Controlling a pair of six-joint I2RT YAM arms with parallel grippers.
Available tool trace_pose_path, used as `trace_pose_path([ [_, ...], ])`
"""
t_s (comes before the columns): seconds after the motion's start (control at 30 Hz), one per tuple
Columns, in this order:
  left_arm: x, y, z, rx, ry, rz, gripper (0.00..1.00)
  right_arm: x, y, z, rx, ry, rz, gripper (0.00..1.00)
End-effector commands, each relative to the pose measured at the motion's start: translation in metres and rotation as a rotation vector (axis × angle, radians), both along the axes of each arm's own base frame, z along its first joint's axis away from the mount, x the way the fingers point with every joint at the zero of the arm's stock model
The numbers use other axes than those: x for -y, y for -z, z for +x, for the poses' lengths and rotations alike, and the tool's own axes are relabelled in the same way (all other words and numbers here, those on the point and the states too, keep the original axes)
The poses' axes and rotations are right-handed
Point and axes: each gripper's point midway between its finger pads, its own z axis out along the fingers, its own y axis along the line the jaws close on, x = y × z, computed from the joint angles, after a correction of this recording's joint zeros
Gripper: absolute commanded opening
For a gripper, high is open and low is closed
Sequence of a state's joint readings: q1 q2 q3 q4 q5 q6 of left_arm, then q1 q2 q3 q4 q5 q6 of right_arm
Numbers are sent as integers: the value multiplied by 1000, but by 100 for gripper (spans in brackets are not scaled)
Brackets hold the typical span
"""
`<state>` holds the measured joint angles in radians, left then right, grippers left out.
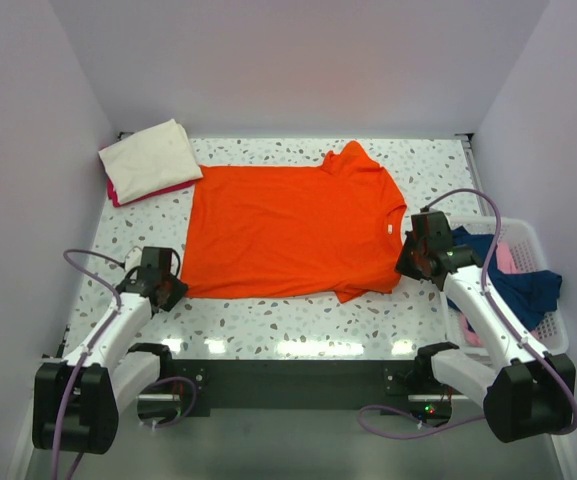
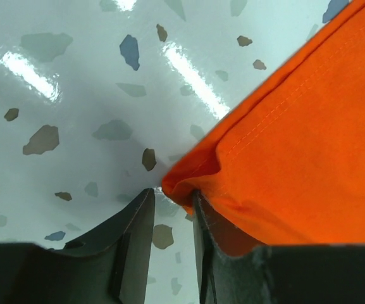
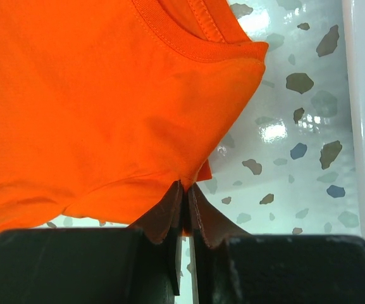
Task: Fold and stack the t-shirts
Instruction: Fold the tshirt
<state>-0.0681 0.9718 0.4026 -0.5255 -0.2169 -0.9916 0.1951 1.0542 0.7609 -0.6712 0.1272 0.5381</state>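
1. The orange t-shirt (image 1: 288, 235) lies spread flat in the middle of the speckled table (image 1: 298, 318), with its collar to the right and its hem to the left.
2. The left gripper (image 2: 173, 193) is at the near left hem corner. Its fingers stand a little apart, with table visible in the narrow gap. The bunched corner touches the tips and lies over one finger.
3. The right gripper (image 3: 183, 190) is pressed together on the near right edge of the shirt, just below the collar, pinching the cloth.
4. A folded cream shirt (image 1: 150, 158) rests on a pink one (image 1: 140, 196) in the far left corner.
5. A white basket (image 1: 528, 228) at the right holds blue clothing (image 1: 516, 282).
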Motion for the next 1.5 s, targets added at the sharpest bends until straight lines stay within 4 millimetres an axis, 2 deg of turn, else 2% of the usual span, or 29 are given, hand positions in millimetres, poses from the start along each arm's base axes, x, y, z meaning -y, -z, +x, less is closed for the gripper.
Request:
trace_pose_path([
  [0.0, -3, 6, 4, 12, 19, 30, 34, 0, -4, 2, 26, -5, 6, 9],
  [0.07, -4, 3, 9, 31, 22, 38, 34, 1, -6, 2, 31, -1, 4, 9],
  [0.27, -3, 6, 15, 41, 47, 44, 24, 2, -9, 2, 29, 2, -4, 9],
  [0.4, -2, 5, 17, 37, 66, 45, 0, 3, -12, 0, 32, 3, -4, 7],
  [0.53, 1, -4, 17, 60, 74, 31, 0, 4, -17, -5, 32, 8, -1, 0],
  [0.8, 6, -38, 21, 146, 57, -9, 0, 3, -20, -15, 20, 13, 16, 0],
  [0.83, 7, -38, 20, 147, 59, -13, 0, 3, -20, -16, 17, 16, 20, 3],
  [0.97, 10, -39, 20, 152, 75, -23, 0, 6, -21, -14, 15, 28, 4, 2],
  [1.07, 11, -45, 23, 173, 89, -26, 0, 6, -33, -11, 36, 28, 7, 0],
  [1.2, 12, -54, 23, 182, 103, -27, 0, 10, -38, -11, 40, 41, -11, 0],
  [1.37, 8, -67, 23, 180, 101, -7, 0, 13, -36, -11, 36, 50, -21, 0],
  [1.47, 10, -64, 19, 161, 99, -24, 0, 13, -31, -11, 20, 49, -23, 0],
])
